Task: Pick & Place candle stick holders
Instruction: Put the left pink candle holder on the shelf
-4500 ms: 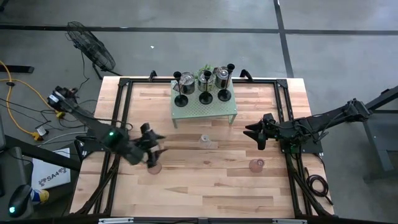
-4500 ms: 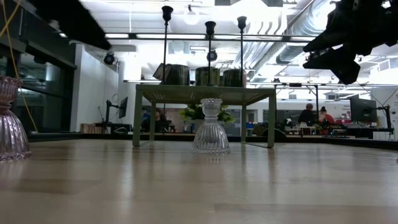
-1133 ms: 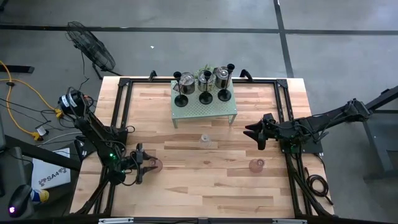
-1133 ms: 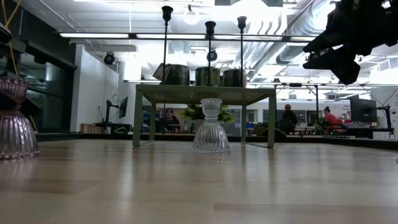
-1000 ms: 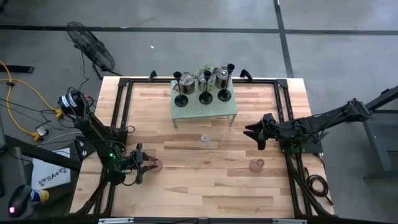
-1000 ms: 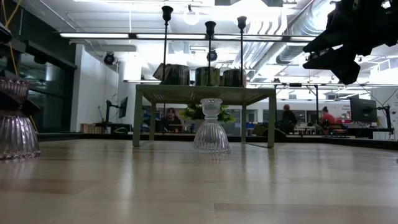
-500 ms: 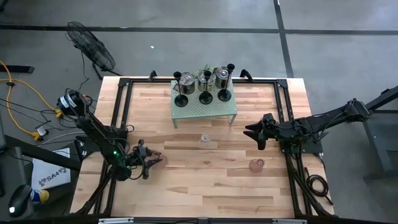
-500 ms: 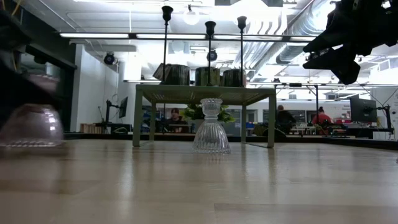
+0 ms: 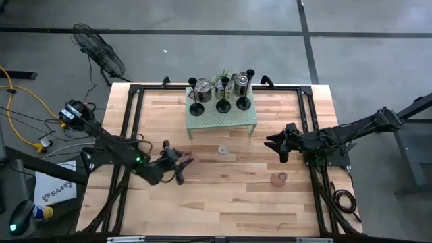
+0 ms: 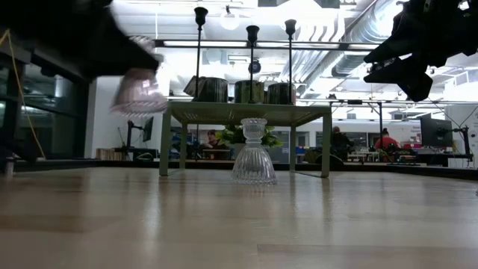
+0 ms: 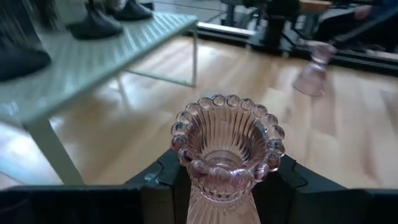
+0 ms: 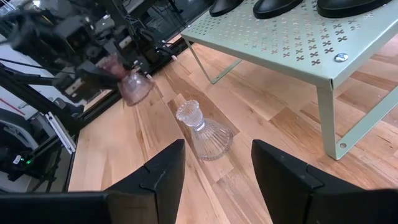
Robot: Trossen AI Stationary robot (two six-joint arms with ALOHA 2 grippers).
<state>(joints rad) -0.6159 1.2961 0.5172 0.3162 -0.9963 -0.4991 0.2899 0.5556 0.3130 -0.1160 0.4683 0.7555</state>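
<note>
My left gripper [image 9: 179, 162] is shut on a pink glass candle holder [image 11: 227, 146], which is lifted above the table [image 10: 138, 93] left of a clear glass holder [image 9: 222, 152]. That clear holder stands on its bell base in front of the rack [image 10: 254, 153]. A second pink holder [image 9: 278, 179] stands on the table near the right. Black slim-stemmed holders [image 9: 196, 108] and silver cups [image 9: 223, 84] stand on the pale green rack [image 9: 223, 120]. My right gripper [image 9: 275, 144] waits open and empty above the table's right side. My left gripper pinches the pink holder by its narrow neck [image 11: 214, 193], just below the beaded rim, between its two fingers [image 11: 165, 180]. The holder is lifted clear of the table and sits tilted in the hold [image 12: 134, 87].
The rack's legs [image 12: 326, 118] stand on the far middle of the wooden table [image 9: 223, 202]. A leafy plant [image 9: 221, 73] stands behind the rack. Black frame rails [image 9: 131, 121] run along the table's left and right sides. People show in the room beyond.
My left gripper has lifted the pink holder off the table near the left rail, tipping it. It has carried it up, toward the table's right edge and a little toward the far edge, closer to the clear holder.
</note>
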